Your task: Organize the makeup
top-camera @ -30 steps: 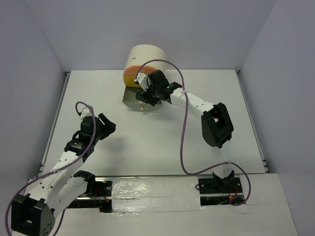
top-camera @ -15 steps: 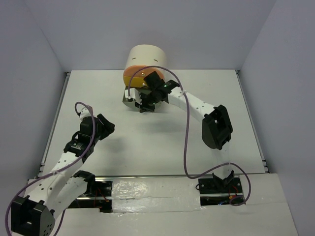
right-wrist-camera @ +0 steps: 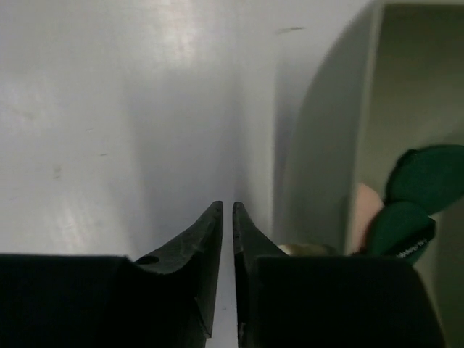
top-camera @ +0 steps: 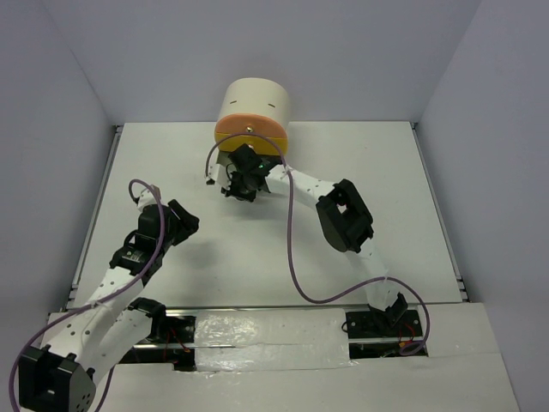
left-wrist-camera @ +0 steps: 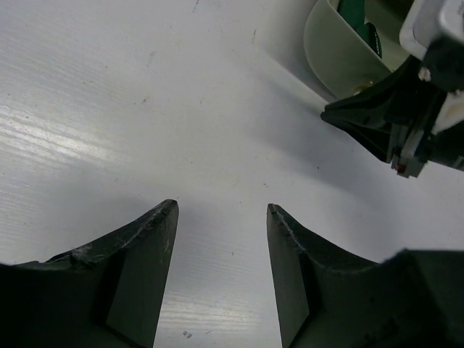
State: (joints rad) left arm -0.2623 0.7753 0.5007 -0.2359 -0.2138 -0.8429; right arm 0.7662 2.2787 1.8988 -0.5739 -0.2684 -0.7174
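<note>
- Makeup in sight: two dark green discs [right-wrist-camera: 424, 177], one overlapping the other, lie in the open cream drawer [right-wrist-camera: 362, 109]. A peach puff [right-wrist-camera: 365, 210] is tucked between them and the drawer's wall.
- That drawer sits at the foot of the drum-shaped cabinet [top-camera: 254, 103], under the orange drawer [top-camera: 250, 131].
- My right gripper [right-wrist-camera: 226, 212] hangs just in front of the open drawer, outside its wall, with the fingertips pointing down at the white table [top-camera: 257, 266].
- Its fingers are drawn almost together, with only a thin slit between the tips and nothing caught in it.
- From above, this gripper covers most of the drawer, so I cannot tell what else lies inside.
- My left gripper [left-wrist-camera: 221, 214] hovers over the table, well apart from the cabinet, off to its left and nearer my bases.
- Its fingers are spread wide, with only table surface showing between them; it holds nothing.
- From my left wrist I look across at the drawer's curved wall. A bit of green shows over it, and the right gripper's dark tip is just beside it.
</note>
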